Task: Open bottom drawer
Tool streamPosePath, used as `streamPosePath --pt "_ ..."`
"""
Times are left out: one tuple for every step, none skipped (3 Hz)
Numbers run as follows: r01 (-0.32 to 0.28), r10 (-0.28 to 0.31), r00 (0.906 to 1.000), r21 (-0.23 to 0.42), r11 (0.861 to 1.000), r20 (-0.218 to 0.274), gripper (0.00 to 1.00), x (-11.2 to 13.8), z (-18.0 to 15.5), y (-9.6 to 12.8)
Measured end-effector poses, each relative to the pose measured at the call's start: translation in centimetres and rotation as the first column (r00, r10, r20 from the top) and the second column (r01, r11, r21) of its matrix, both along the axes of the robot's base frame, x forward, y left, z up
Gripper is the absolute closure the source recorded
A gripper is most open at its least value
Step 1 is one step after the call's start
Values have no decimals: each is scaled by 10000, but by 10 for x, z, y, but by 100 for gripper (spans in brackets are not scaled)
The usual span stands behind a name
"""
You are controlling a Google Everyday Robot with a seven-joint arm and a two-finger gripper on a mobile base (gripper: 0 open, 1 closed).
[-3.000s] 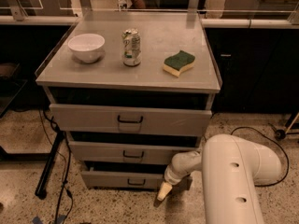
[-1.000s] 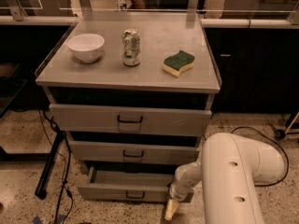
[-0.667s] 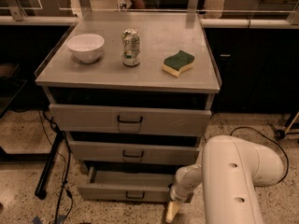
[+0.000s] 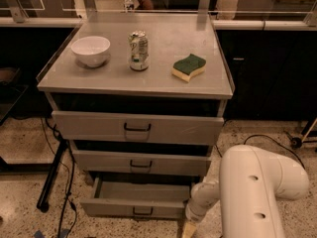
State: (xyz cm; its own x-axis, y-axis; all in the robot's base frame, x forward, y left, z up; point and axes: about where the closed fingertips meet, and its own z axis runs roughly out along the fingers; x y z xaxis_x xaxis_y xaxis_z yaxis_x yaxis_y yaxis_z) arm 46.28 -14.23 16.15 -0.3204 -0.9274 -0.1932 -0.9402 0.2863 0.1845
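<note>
The bottom drawer (image 4: 133, 207) is the lowest of three grey metal drawers in the cabinet. It stands pulled out, with its empty inside showing and a small dark wire pull (image 4: 142, 211) at the centre of its front. The mid-sized drawer (image 4: 141, 162) and the tallest top drawer (image 4: 136, 127) above it are pushed in. My gripper (image 4: 188, 228) is at the end of the white arm (image 4: 255, 192), low near the floor, just right of the bottom drawer's right front corner.
On the cabinet top stand a white bowl (image 4: 90, 49), a drink can (image 4: 138, 50) and a green-and-yellow sponge (image 4: 188, 67). A dark stand leg (image 4: 49, 182) and cables lie on the speckled floor at the left. Dark cabinets run behind.
The bottom drawer has come out from nearly shut three seconds ago to pulled open. My gripper has moved down and toward the front with it. Little has moved in the last second.
</note>
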Motion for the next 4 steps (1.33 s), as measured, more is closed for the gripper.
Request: streamPosePath --pt "183 -183 9998 -112 9998 26 0 -24 13 -18" --pt "9 -12 9994 -76 10000 -348 0 -48 10 -15" --pt "-47 45 9991 -36 10000 -422 0 -50 9 -14" --pt "-148 144 9967 -50 9999 -801 0 -75 10 -18"
